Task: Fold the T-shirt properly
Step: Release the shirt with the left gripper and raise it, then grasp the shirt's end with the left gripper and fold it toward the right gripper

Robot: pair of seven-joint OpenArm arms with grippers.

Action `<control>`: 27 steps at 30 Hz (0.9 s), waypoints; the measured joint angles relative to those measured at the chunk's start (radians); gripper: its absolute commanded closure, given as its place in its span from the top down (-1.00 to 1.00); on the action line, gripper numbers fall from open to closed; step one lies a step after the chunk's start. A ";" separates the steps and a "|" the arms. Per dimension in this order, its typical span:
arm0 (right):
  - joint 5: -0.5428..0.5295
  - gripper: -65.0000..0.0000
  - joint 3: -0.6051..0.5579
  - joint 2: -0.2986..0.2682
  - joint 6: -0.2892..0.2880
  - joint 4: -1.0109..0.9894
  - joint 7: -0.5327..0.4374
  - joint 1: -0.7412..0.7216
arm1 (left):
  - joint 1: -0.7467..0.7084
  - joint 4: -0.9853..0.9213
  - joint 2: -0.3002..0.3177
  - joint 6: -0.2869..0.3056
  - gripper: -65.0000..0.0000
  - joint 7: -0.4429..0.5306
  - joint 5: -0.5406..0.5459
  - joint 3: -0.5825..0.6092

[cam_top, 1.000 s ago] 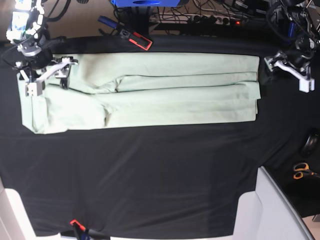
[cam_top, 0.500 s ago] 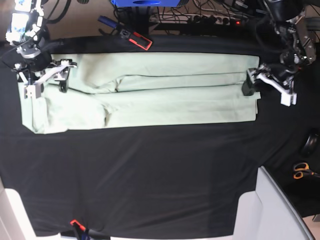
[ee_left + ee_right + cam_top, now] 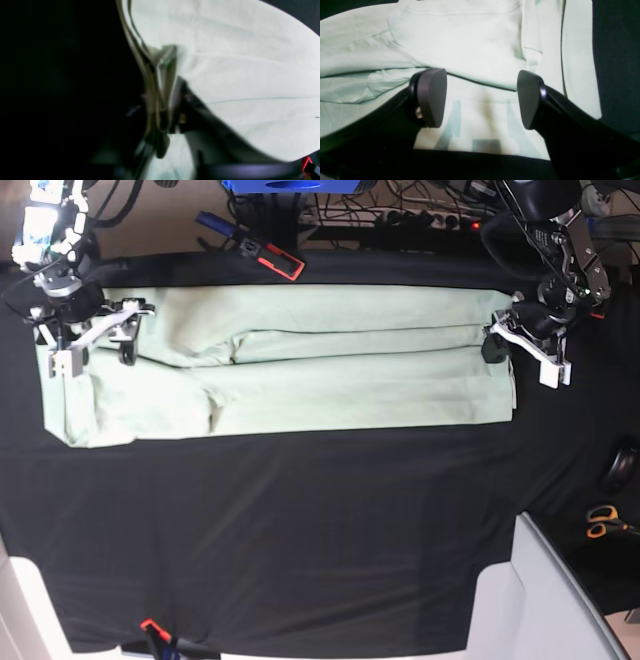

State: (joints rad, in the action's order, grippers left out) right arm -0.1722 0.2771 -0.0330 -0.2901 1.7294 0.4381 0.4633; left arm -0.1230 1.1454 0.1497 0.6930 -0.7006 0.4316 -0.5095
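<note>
The left gripper [image 3: 497, 345] is at the shirt's [image 3: 300, 365] right-hand end as the overhead view shows it, near the far right corner of the tabletop [image 3: 300, 540]. Its wrist camera shows stacked edges of pale green cloth pinched between the jaws, so it appears closed on the hem, though that view is blurred.

The right gripper [image 3: 480, 100] sits over the opposite end of the shirt, near the far left corner. Its two dark pads [image 3: 432, 97] stand well apart with bare cloth between them; it holds nothing.

The shirt lies flat along the far edge of the black-covered tabletop. It already forms a long narrow band, with lengthwise creases where the sides seem to be folded inward. A sleeve part bulges at the left end.

By this showing, the lengthwise folds look done. What likely remains is bringing one end over toward the other to shorten the band. That step is not yet done.

Scissors [image 3: 603, 521] lie off the right edge, apart from the shirt.
</note>
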 measured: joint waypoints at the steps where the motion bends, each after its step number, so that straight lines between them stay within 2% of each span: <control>1: 0.000 0.29 0.000 0.000 0.000 0.000 0.000 0.000 | 0.000 0.000 -0.001 0.000 -1.00 -0.002 0.002 0.000; 5: 0.000 0.29 0.000 0.000 0.000 0.000 0.000 0.000 | -0.006 0.020 -0.001 0.000 -1.00 -0.008 -0.008 0.009; 9: 0.000 0.29 0.000 0.000 0.000 -0.003 0.001 0.000 | -0.048 0.130 -0.016 -0.011 -1.00 -0.061 -0.040 0.024; 12: 0.000 0.29 0.000 0.000 0.000 -0.003 0.001 0.003 | -0.123 0.274 -0.032 -0.141 -1.00 -0.079 -0.052 0.079; 18: 0.000 0.29 0.000 0.000 0.000 -0.004 0.001 0.002 | -0.178 0.471 -0.025 -0.305 -1.00 -0.070 -0.039 0.312; 19: 0.000 0.29 0.000 0.000 0.000 -0.004 0.000 0.002 | -0.177 0.479 -0.025 -0.346 -1.00 -0.068 -0.047 0.350; 22: 0.000 0.29 0.000 0.000 0.000 -0.004 0.000 0.002 | -0.166 0.484 -0.025 -0.438 -1.00 -0.072 -0.161 0.476; 27: 0.000 0.29 0.000 0.001 0.000 -0.004 0.001 0.003 | -0.143 0.485 -0.056 -0.528 -1.00 -0.069 -0.274 0.684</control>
State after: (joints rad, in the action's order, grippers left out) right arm -0.1722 0.2771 -0.0322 -0.2897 1.7252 0.4389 0.4660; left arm -0.2657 1.6306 0.0937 0.1646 -0.7700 0.1581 0.1749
